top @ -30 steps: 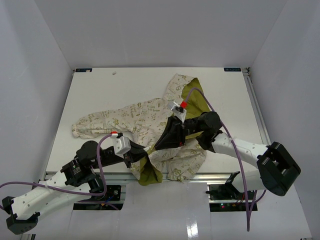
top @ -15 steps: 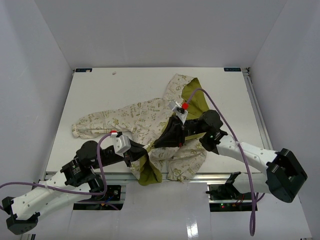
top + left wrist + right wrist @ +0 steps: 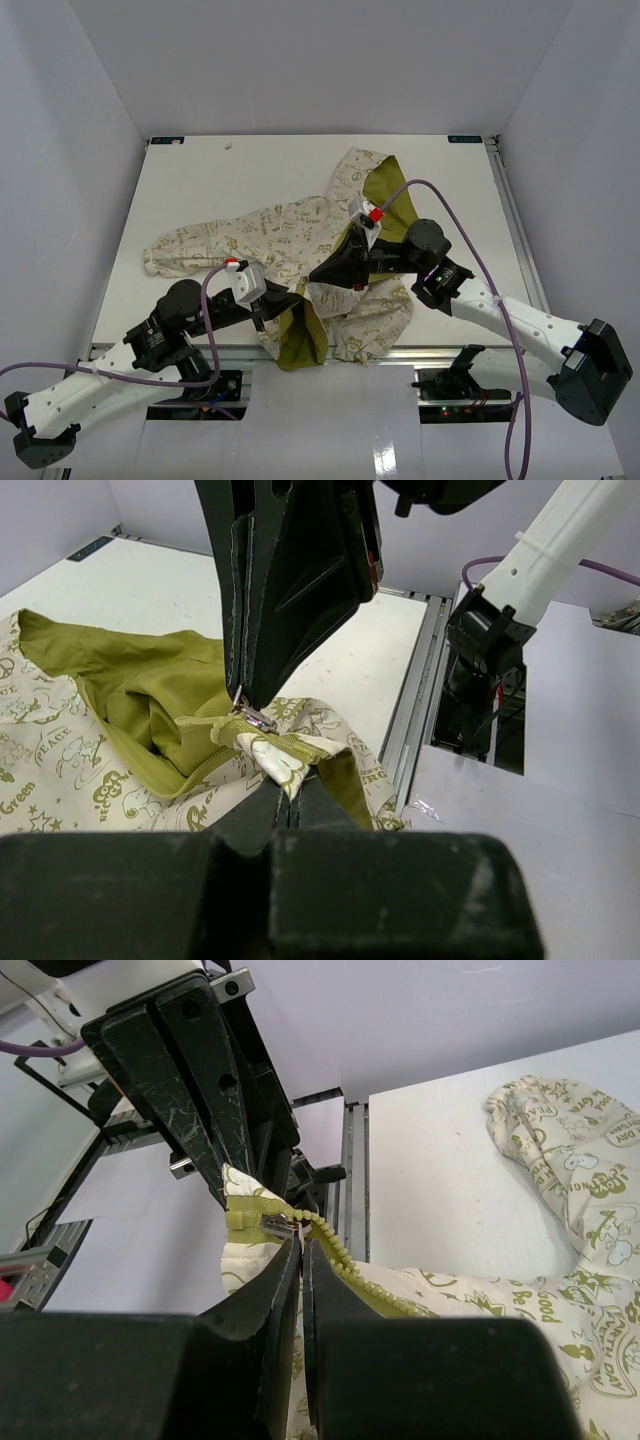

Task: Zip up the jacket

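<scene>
Table (image 3: 200,190): both pincers (image 3: 290,805) (image 3: 302,1245) seemingly clamp jacket (image 3: 285,228).

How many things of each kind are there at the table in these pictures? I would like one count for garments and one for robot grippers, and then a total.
Garments: 1, the jacket, cream with a green print.
Grippers: 2, the left gripper and the right gripper, each shut on the jacket.
Total: 3

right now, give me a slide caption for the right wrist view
Right claw pinching the zipper slider while the left claw grips the jacket hem just beside it.
</scene>
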Motion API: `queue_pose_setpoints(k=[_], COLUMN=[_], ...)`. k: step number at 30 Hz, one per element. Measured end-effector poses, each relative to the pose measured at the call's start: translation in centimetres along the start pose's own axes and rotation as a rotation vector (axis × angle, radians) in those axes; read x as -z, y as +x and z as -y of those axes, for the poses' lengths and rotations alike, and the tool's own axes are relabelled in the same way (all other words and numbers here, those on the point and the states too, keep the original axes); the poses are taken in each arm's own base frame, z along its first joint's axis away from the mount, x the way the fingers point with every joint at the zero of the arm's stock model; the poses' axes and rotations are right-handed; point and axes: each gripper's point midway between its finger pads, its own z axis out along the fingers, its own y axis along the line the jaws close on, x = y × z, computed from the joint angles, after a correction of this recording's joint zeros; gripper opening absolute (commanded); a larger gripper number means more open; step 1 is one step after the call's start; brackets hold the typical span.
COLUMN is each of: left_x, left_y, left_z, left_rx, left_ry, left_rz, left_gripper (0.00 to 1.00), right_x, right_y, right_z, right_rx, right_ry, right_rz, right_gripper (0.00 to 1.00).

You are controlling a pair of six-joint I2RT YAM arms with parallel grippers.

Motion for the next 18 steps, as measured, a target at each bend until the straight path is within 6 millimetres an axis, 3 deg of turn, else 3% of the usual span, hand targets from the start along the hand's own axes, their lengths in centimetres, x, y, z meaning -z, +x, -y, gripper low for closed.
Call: queue_pose_setpoints(k=[18], left_x=[0.0], left_y=[1.2], left_z=[-0.6], left_rx=[0.0], left_ry=[-0.022], left_rz=[-0.05], left_gripper=[0.0], right_x=[-1.3], right_y=[1.0], right_z=[2.3], right_rx=[-0.027], right_ry=[0.048], right_rz=[-0.099], right_gripper=[0.08])
